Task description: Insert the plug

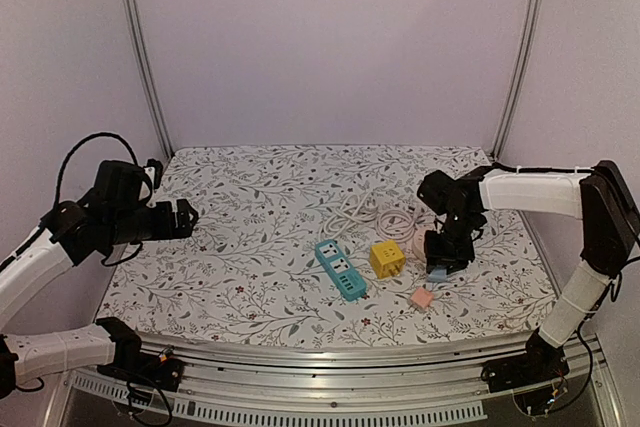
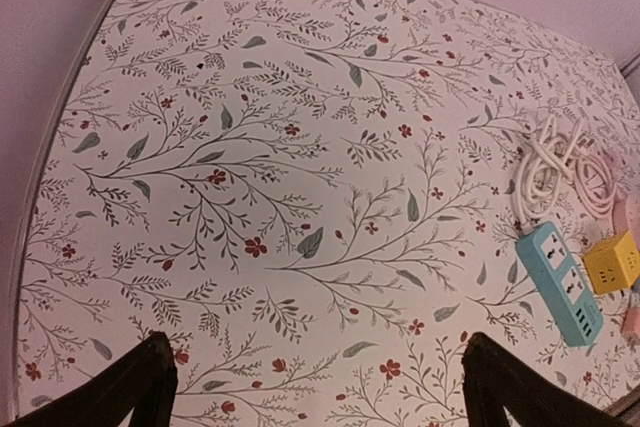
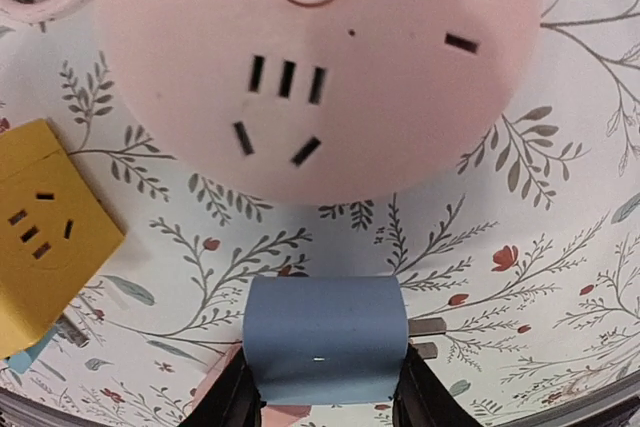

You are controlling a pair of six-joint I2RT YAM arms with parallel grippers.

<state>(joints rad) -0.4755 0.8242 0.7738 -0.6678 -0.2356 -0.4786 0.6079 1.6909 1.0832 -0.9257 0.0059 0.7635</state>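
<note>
Right gripper (image 3: 325, 402) pinching blue plug (image 3: 325, 347), prongs (image 3: 425, 337) at 3 o'clock — pink socket (image 3: 320, 77) at 12. Misaligned; could jam or slip. Left gripper (image 2: 320, 387) spread, moving.

Plain pale walls (image 1: 330, 37) on three sides. Table (image 1: 230, 247) covered in floral print, metal posts (image 1: 144, 47) at its far corners, aluminium rail (image 1: 350, 355) along its near edge. Soft pinkish light.

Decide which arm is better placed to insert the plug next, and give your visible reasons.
Right. The right pincer grips the blue plug near the pink socket; the left pincer is open, empty, far away.
</note>
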